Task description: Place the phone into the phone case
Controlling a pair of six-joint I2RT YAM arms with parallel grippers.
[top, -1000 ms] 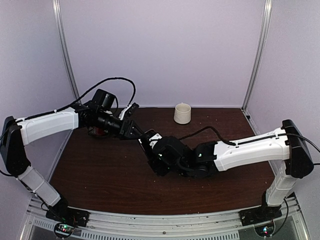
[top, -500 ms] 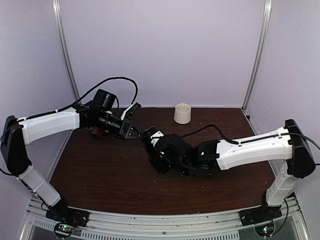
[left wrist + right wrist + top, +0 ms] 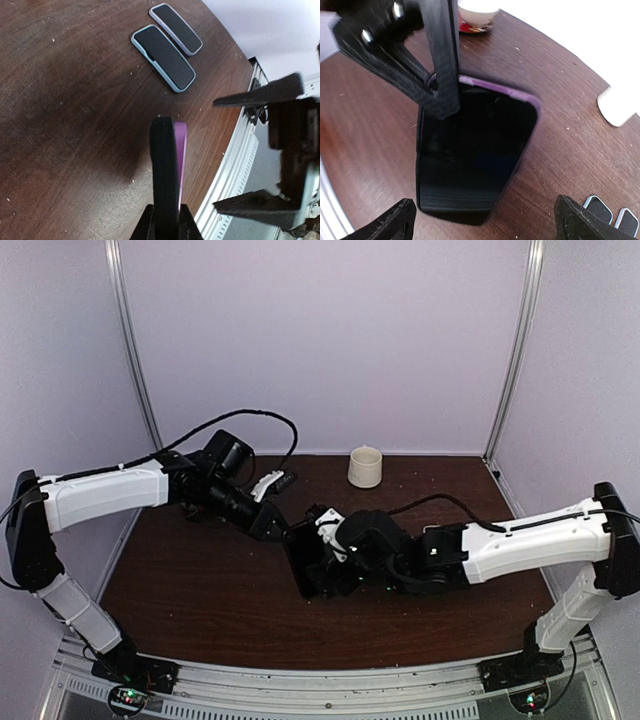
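The black phone point(image 3: 470, 160) hangs with its short end down well above the table, with the purple phone case point(image 3: 520, 96) against its back. In the left wrist view I see them edge-on, the phone point(image 3: 162, 165) and the case point(image 3: 180, 150) side by side. My left gripper point(image 3: 163, 222) is shut on both. In the top view it point(image 3: 278, 527) holds the phone point(image 3: 303, 565) at mid-table. My right gripper point(image 3: 487, 222) is open wide, its fingertips point(image 3: 390, 222) either side of the phone's lower end and clear of it.
Two other cased phones lie flat side by side, one light blue point(image 3: 162, 57) and one lilac point(image 3: 176, 28). A white cup point(image 3: 365, 467) stands at the back of the table. Another cup on a red saucer point(image 3: 475, 15) stands behind the left arm.
My left gripper has carried the phone and case to the right and nearer the front edge. My right arm has shifted right, and its open gripper now faces the phone.
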